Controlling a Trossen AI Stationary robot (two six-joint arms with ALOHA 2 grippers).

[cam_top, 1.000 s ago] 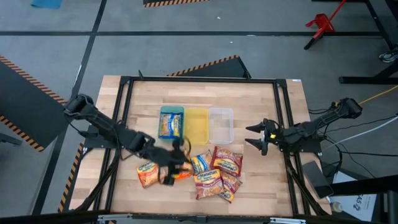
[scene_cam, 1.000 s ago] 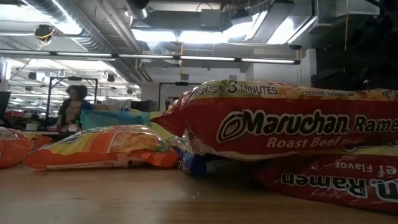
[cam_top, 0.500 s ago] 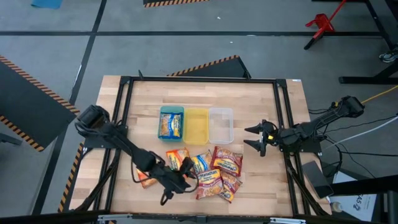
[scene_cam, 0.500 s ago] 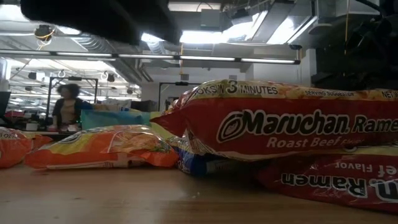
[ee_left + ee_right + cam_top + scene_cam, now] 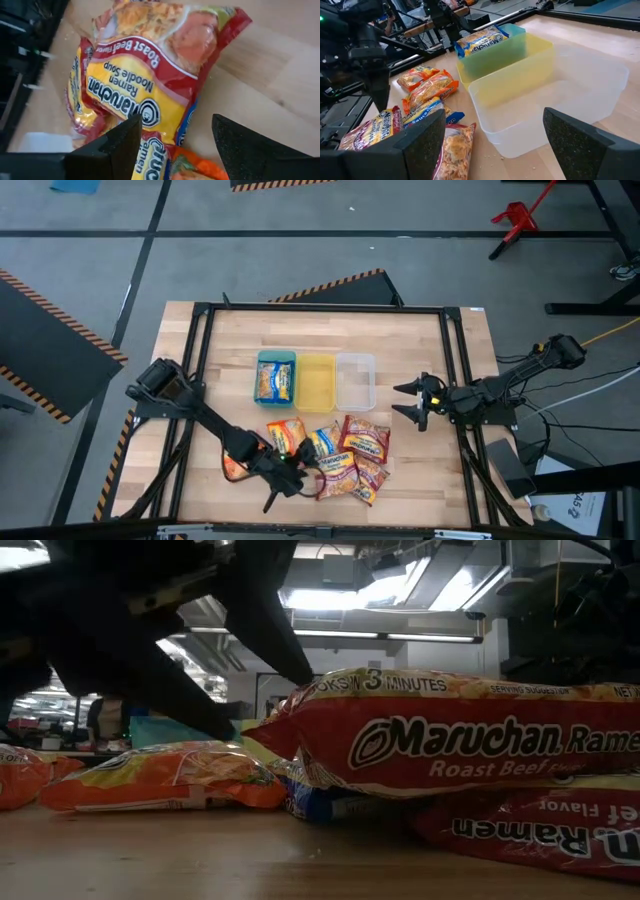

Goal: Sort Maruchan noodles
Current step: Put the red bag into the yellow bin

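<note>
Several Maruchan packets lie in a loose pile near the table's near edge. It holds an orange one [image 5: 285, 434], a blue-yellow one [image 5: 322, 442] and red Roast Beef ones [image 5: 366, 438] [image 5: 450, 735] [image 5: 150, 75]. Another orange packet [image 5: 230, 470] lies partly under my left arm. One blue-yellow packet [image 5: 273, 380] lies in the green tray [image 5: 259, 364]. My left gripper [image 5: 283, 480] [image 5: 176, 120] [image 5: 272, 708] is open, low over the pile's near left part, with the red packet in front of its fingers. My right gripper [image 5: 405, 402] [image 5: 490, 120] is open and empty, right of the clear tray.
A green tray, a yellow tray [image 5: 316, 382] and a clear tray [image 5: 355, 380] stand side by side at the table's middle. The yellow and clear ones hold nothing. The black frame rails [image 5: 200, 360] run along the table's edges. Bare wood lies far of the trays.
My left gripper has gone toward the table's near edge and down. It has come into the low view above the packets. The packets have stayed where they were in the low view.
</note>
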